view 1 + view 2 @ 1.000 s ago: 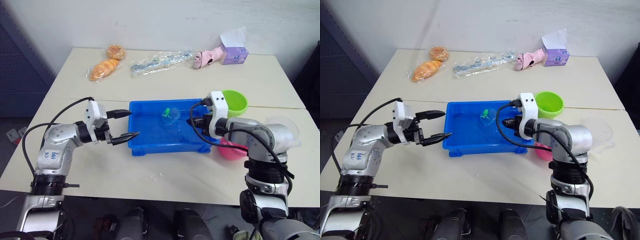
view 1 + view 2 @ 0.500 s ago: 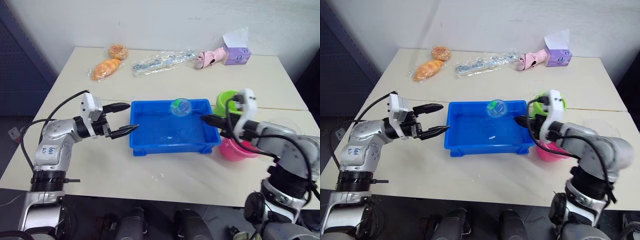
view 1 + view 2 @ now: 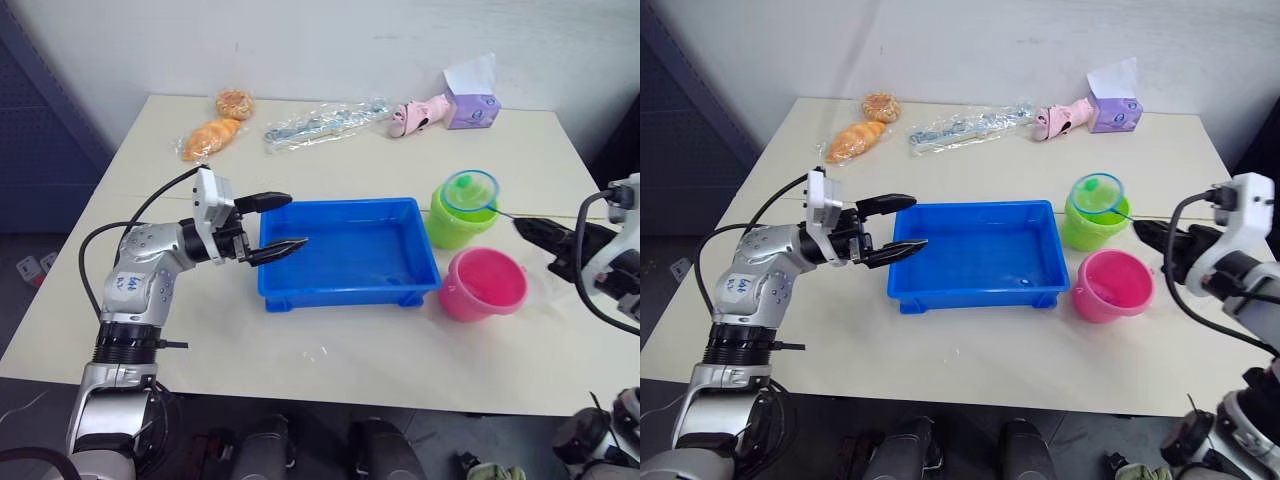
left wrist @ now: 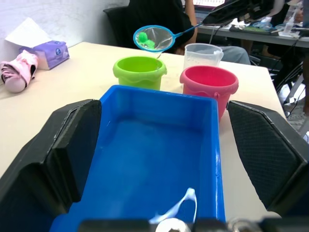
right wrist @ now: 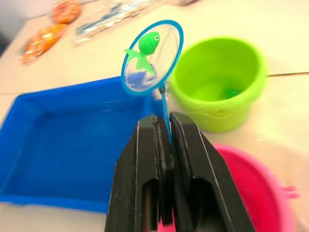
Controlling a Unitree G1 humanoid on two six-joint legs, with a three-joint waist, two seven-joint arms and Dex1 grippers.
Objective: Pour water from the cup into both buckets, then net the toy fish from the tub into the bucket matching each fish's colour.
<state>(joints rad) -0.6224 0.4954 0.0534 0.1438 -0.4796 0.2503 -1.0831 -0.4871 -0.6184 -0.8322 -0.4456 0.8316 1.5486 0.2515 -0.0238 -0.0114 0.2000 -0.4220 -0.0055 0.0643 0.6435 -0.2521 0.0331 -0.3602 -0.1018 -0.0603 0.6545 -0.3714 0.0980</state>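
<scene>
- Net (image 5: 152, 58): light, thin stick hdl likely flexes, so grip low on stick; right gripper (image 5: 163, 145) clamped on it, hoop over green bucket (image 3: 1092, 222)
- Fish: 1 green fish (image 5: 145, 48) in mesh, tiny, prob slippery when wet
- Buckets: 2; pink bucket (image 3: 1112, 285) beside tub (image 3: 975, 255)
- Cup (image 4: 203, 53): 1, behind pink
- Left gripper (image 3: 275, 222): fingers apart, empty, over tub's left end

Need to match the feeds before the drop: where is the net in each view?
Left eye: net above the green bucket.
Right eye: same spot.
Left wrist: hoop over that bucket.
Right wrist: hoop beyond the right end effector.
Shared landmark: green bucket.
</scene>
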